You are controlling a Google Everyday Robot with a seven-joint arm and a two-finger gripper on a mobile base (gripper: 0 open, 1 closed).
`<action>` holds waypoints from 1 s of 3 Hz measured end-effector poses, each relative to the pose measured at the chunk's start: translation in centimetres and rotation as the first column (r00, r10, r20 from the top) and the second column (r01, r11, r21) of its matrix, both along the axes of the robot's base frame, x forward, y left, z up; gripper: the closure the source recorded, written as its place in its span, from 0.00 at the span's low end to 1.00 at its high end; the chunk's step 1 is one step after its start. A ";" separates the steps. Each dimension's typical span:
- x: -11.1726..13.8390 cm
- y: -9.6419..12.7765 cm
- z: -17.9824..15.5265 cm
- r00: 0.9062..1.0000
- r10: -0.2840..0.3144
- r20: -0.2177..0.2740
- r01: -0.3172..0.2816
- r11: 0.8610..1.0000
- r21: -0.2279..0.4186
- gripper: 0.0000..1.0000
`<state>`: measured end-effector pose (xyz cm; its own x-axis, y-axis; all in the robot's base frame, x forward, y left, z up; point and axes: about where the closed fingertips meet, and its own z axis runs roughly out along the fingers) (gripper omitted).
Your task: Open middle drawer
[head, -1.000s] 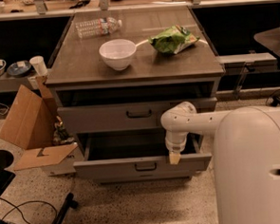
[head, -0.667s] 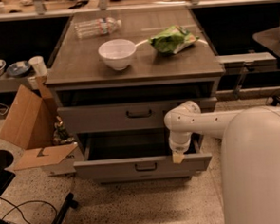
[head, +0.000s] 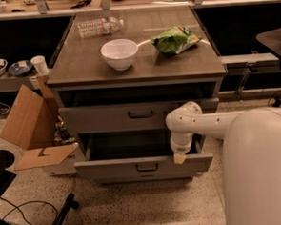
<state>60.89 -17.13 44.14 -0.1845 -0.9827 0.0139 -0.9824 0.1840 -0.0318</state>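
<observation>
Since a second ago the arm (head: 198,123) has edged sideways toward the robot's body (head: 263,173), carrying the gripper (head: 179,158) a little along the drawer front. The drawer itself stands out about as far as it did. That white body fills the lower corner of the view, just beside the cabinet (head: 67,120), probably parked off to one side so a drawer has room to travel. On the worktop (head: 80,70) a bowl (head: 119,53), a green bag (head: 175,39) and a bottle (head: 99,27) sit well apart from the work. Beneath it the upper drawer (head: 98,118) is shut. Below that the middle drawer (head: 110,169) is pulled well out with its grey tray open to view, so the task looks all but done. The arm bends down over the tray. The gripper's tan tip meets the top edge of the front panel, on the body side of the loop handle (head: 147,167) and not on it, likely just in front of the rim. Whether the gripper is open or closed, or holds anything, cannot be told.
</observation>
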 end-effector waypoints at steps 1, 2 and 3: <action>0.0 0.0 0.0 1.000 0.000 0.000 0.000 1.000 0.000 0.13; 0.0 0.0 0.0 1.000 0.000 0.000 0.000 1.000 0.000 0.00; -0.3 0.0 -0.3 1.000 -0.001 -0.004 0.001 1.000 0.005 0.00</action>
<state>60.63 -17.16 43.83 -0.1857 -0.9826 0.0101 -0.9823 0.1854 -0.0272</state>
